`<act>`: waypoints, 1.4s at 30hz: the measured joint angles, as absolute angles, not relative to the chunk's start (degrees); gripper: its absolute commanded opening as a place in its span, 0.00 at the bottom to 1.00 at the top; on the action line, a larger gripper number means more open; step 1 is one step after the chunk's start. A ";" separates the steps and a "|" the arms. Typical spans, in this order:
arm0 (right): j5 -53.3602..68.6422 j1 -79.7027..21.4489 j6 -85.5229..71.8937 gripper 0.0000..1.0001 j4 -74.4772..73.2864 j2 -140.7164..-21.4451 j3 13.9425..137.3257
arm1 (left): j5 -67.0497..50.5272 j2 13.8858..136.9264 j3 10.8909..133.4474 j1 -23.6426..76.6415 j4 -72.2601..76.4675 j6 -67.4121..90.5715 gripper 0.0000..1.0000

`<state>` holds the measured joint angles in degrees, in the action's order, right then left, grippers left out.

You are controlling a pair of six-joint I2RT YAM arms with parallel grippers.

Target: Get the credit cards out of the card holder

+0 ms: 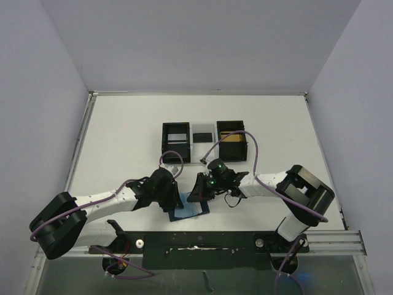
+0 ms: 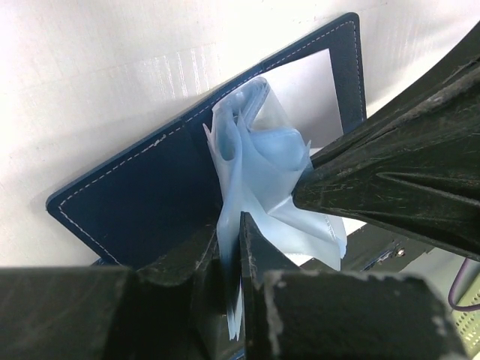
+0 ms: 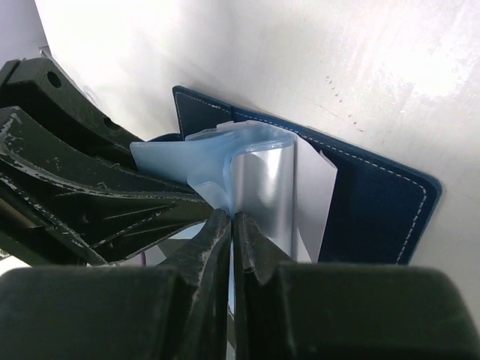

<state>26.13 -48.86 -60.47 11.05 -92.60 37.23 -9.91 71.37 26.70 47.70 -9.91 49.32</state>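
Left wrist view: the card holder (image 2: 142,202) is laid open on the tabletop (image 2: 90,82), its pale-blue sleeves (image 2: 262,161) (thin, floppy, likely slippery) pinched by the left tool (image 2: 238,229) and right tool (image 3: 232,221); a stiffer edge should be sought.

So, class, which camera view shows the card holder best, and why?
Left wrist: the card holder is large, open, stitching sharp, its pale sleeves pinched by the left claw. Right wrist shows less cover; the top view only a small blue patch.
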 measured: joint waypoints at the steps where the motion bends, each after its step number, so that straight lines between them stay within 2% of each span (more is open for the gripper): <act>1: 25.85 -48.86 -60.45 0.00 10.66 -92.42 37.32 | -9.89 71.37 26.70 47.70 -9.91 49.34 0.19; 2: 25.43 -48.86 -60.40 0.00 10.07 -92.18 37.39 | -9.87 71.35 26.70 47.70 -9.91 49.34 0.28; 4: 23.35 -48.86 -60.05 0.00 7.07 -91.29 37.98 | -9.85 71.24 26.72 47.70 -9.96 49.28 0.37; 8: 17.63 -49.04 -58.76 0.05 -0.23 -88.79 40.12 | -9.52 70.13 27.24 47.70 -10.90 49.12 0.40; 10: 14.57 -49.12 -58.37 0.07 -3.09 -87.53 40.45 | -9.19 69.95 28.14 47.70 -12.38 48.75 0.31; 13: 12.10 -49.08 -57.93 0.08 -6.00 -87.00 40.42 | -9.06 69.97 29.78 47.70 -14.31 47.79 0.13; 16: 11.09 -49.12 -57.87 0.07 -7.42 -86.98 40.34 | -8.67 70.00 31.20 47.70 -15.75 46.89 0.01; 19: 10.63 -49.12 -57.84 0.10 -7.94 -86.98 40.29 | -7.66 70.32 31.90 47.92 -16.93 46.28 0.00; 23: 10.76 -49.12 -57.95 0.28 -7.68 -86.80 40.18 | -7.05 71.50 31.94 48.10 -17.37 45.93 0.00; 27: 11.66 -49.12 -58.59 0.34 -5.61 -86.70 38.50 | -7.11 72.31 31.90 48.36 -16.84 46.13 0.00; 31: 12.32 -49.10 -59.42 0.33 -4.32 -86.70 37.56 | -7.01 72.49 31.51 48.47 -16.08 46.39 0.00; 38: 17.89 -49.12 -60.95 0.10 3.57 -87.33 35.05 | -6.52 73.38 30.30 49.01 -14.41 47.35 0.00; 42: 21.47 -49.12 -62.67 0.06 9.98 -88.18 34.17 | -6.57 73.41 29.26 49.10 -12.71 48.23 0.00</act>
